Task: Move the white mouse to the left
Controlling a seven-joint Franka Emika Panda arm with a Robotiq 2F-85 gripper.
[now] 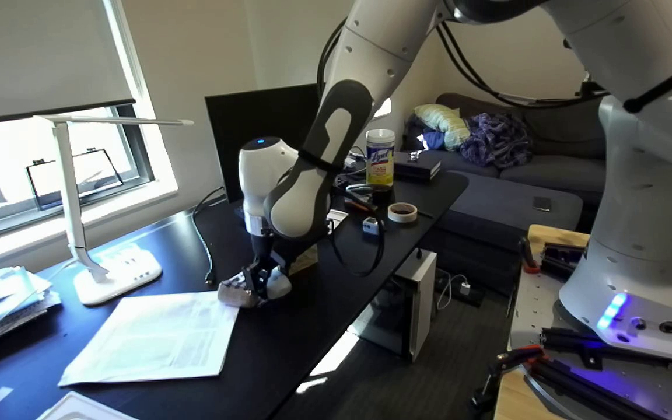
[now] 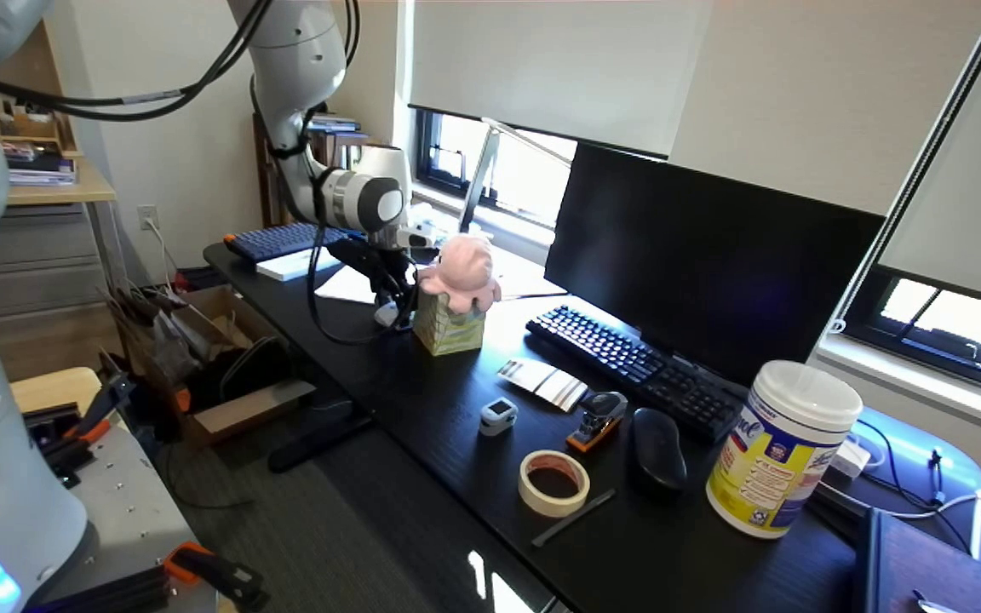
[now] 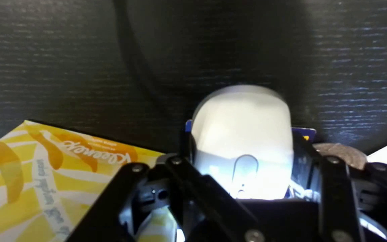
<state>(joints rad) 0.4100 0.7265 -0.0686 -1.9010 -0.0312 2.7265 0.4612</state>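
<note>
Where others hide part, the wrist view bares the white mouse [image 3: 243, 142]

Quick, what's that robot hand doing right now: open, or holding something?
Black two-fingered gripper: closed on the small rounded white computer mouse.
</note>
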